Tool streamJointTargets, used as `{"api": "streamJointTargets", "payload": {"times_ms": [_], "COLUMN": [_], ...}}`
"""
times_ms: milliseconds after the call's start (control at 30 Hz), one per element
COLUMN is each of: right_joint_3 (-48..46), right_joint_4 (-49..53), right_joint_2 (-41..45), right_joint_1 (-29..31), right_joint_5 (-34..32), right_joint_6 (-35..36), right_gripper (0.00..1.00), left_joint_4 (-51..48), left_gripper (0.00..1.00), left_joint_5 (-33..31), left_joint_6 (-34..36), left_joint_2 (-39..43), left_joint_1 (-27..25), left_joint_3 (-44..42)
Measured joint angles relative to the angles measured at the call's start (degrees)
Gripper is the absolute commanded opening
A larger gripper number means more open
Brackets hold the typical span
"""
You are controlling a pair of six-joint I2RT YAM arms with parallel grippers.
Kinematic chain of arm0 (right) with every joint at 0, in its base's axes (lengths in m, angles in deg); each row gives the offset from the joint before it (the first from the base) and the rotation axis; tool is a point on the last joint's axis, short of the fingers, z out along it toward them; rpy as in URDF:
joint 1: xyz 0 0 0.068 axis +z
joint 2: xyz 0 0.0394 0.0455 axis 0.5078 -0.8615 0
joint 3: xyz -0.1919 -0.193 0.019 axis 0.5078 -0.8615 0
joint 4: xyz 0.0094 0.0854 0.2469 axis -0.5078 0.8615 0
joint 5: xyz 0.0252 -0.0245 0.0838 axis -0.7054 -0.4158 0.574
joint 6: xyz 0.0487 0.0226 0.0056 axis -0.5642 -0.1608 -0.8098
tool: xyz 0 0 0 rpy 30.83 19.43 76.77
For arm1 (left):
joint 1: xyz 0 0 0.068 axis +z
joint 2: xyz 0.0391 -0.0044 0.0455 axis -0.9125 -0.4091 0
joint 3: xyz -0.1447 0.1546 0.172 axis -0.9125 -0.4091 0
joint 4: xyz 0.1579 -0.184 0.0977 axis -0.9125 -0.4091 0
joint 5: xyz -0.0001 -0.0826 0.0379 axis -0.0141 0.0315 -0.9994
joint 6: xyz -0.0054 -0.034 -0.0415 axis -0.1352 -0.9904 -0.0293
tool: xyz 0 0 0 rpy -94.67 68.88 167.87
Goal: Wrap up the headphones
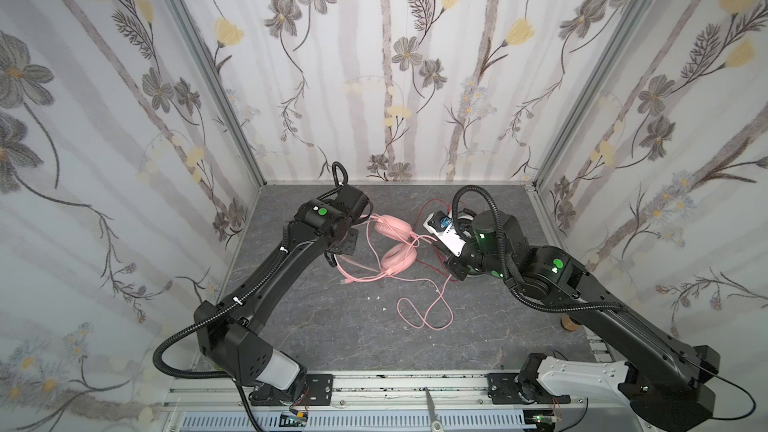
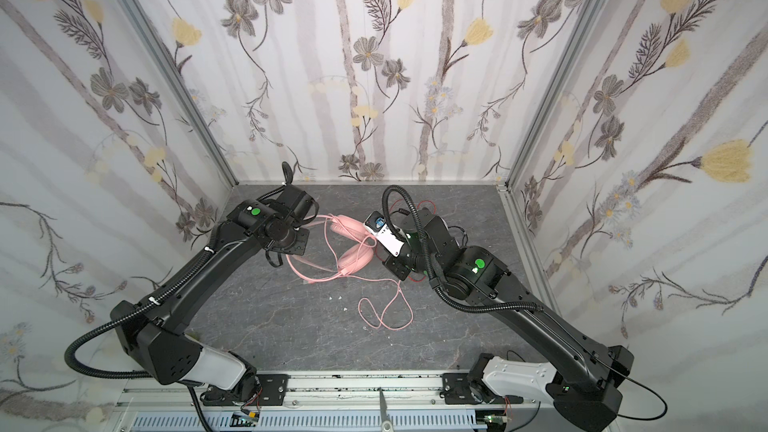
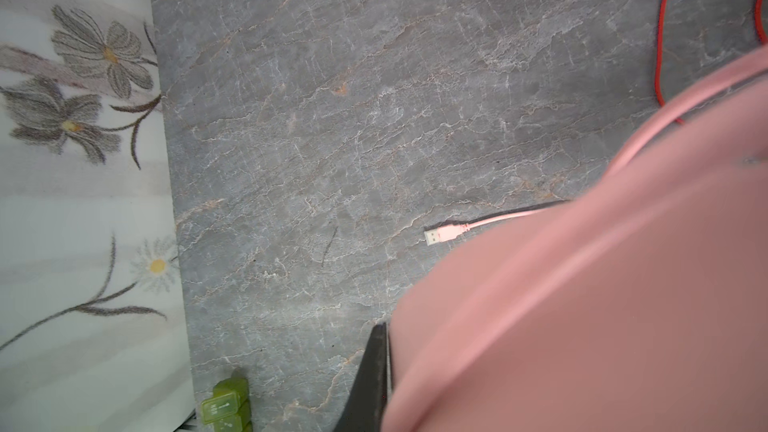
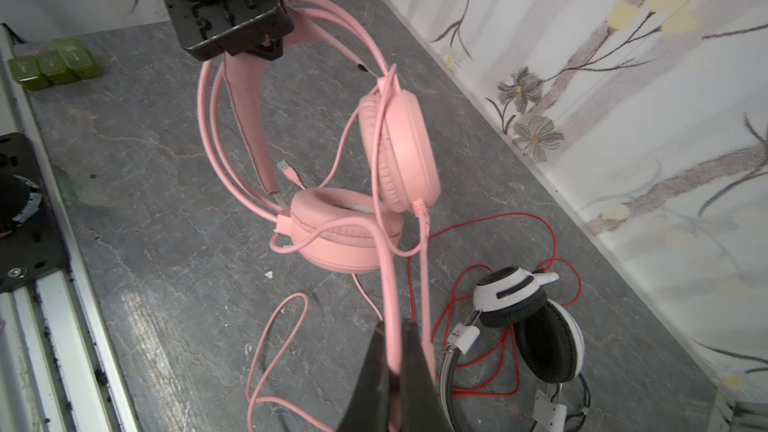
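Winding the pink headset [image 4: 399,147], mid-surface [image 4: 158,218]; my left jaws clamp its headband [image 4: 245,110], my right jaws pinch its cord [image 4: 388,268]; next, I reckon, loop that cord round the band, taut.

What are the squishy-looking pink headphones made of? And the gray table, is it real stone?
The pink headphones look like smooth matte plastic, with ear cushions of soft leather-like padding: their rims show puckered folds. Their pink cord looks rubbery, bending in loose loops. The table looks like gray stone with pale veins, but it could be a printed sheet; I can't tell.
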Motion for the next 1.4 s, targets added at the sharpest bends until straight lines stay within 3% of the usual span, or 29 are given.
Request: {"api": "streamJointTargets", "payload": {"times_ms": [200,467,800,1067,1400], "right_joint_3": [2.54,3.34,7.80,8.72,-0.33], "right_joint_4": [0.33,-0.37,-2.71,-4.04,-11.82], "right_joint_2": [-1.38,-3.32,-6.93,-5.95,3.37], "right_joint_1": [-0.59,-0.96,-0.98,-0.92,2.19], "right_joint_5": [-3.72,-4.79,1.99,5.75,11.74], "right_joint_6": [3.89,5.86,5.11,4.50,7.52], "right_gripper": [0.00,0.00,0.00,0.00,0.00], "left_joint_4": [-1.20,0.11,1.97,3.28,3.50], "left_gripper": [0.00,0.00,0.00,0.00,0.00], "left_joint_5": [-1.92,2.56,10.60,10.99,13.68], "left_joint_6": [1.77,5.31,6.95,3.89,-0.52], "left_joint_2": [1.33,4.17,-0.79,-4.17,-5.29], "left_joint_1": [-3.48,-7.74,-15.65,-16.20,-12.02], "left_joint_3": [-0.39,-2.71,-1.77,-1.73,-1.07]}}
